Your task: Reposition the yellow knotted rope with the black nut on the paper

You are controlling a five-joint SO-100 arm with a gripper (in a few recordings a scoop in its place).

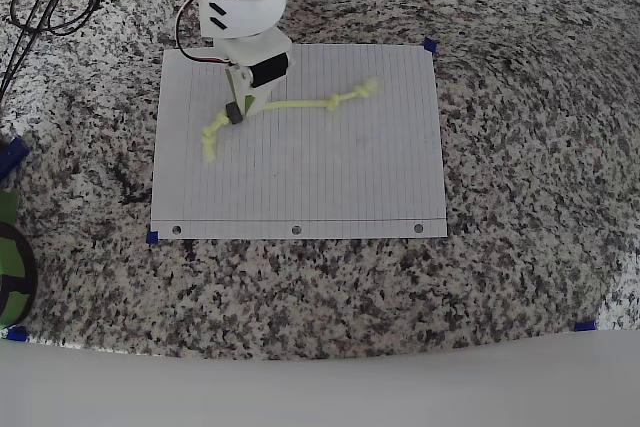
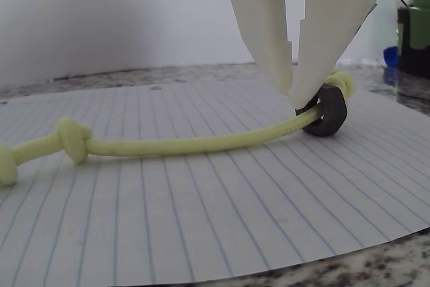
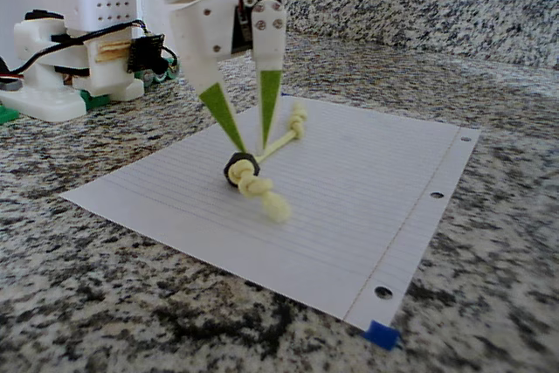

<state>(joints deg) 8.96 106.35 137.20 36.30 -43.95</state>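
White lined paper (image 2: 222,233) carries pale yellow knotted rope (image 2: 188,144); gripper (image 2: 293,99) nearly closed, tips apart at black nut's (image 2: 327,109) nine o'clock — lift gently.

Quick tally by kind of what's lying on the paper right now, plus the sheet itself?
Yellow knotted rope: 1
Black nut, threaded on the rope: 1
Paper, lined, punched holes along one edge: 1
Total: 3
The gripper is down at the rope right beside the nut.
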